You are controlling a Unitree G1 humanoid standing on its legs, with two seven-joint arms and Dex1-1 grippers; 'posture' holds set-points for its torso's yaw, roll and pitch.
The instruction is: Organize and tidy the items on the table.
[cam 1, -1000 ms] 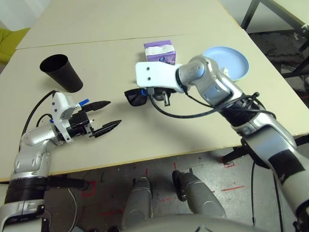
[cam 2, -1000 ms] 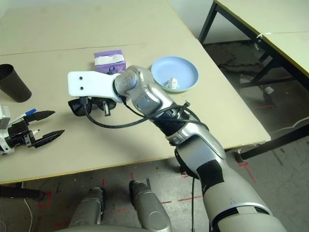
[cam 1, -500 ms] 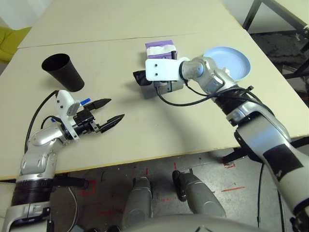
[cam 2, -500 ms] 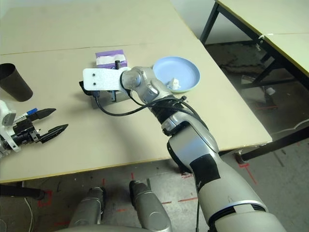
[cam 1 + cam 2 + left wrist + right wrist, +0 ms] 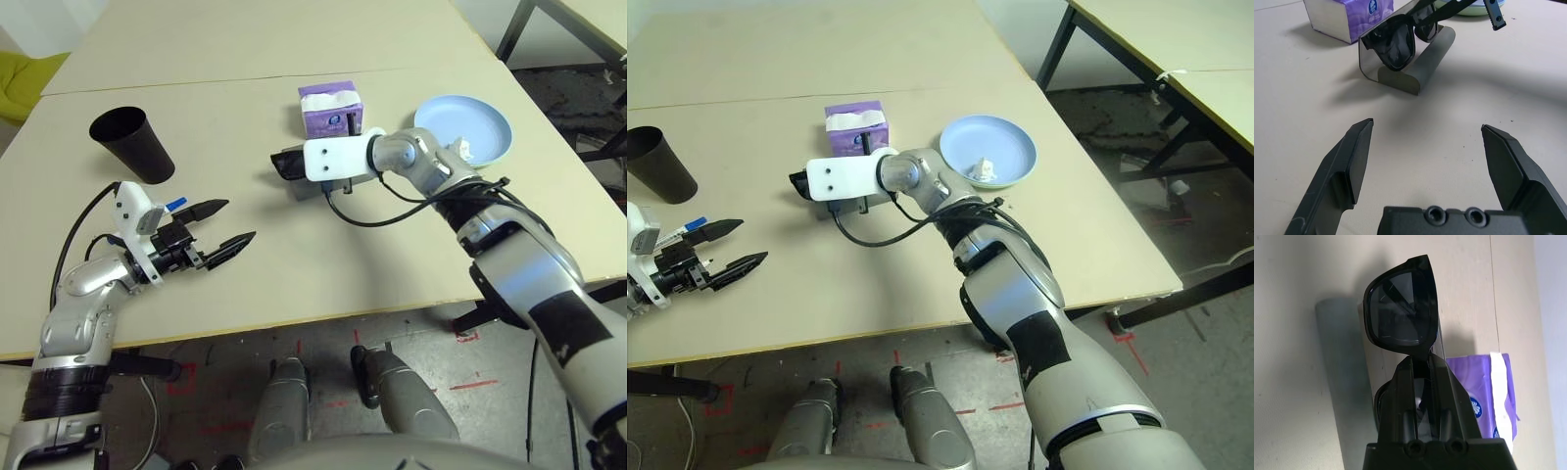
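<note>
My right gripper (image 5: 1419,364) is shut on the black sunglasses (image 5: 1400,308), pinching them at the bridge. It holds them just over the open grey glasses case (image 5: 1418,68), whose lid stands up behind the lenses. The case (image 5: 312,186) lies on the table (image 5: 343,264) right in front of the purple tissue pack (image 5: 330,106). Far to the left, my left gripper (image 5: 217,225) hovers low over the table, open and holding nothing, pointing toward the case. The black cup (image 5: 132,145) stands upright beyond it. A crumpled paper wad (image 5: 986,168) lies in the blue plate (image 5: 960,137).
The blue plate sits close to the table's right edge, just past my right forearm. A seam (image 5: 196,80) runs across the tabletop behind the cup and the tissue pack. Bare tabletop lies between my two grippers. Dark legs of another table (image 5: 1058,44) stand at the far right.
My right gripper has carried the sunglasses away from me, from bare table to over the case by the tissue pack. The left gripper has stayed open, barely moving.
</note>
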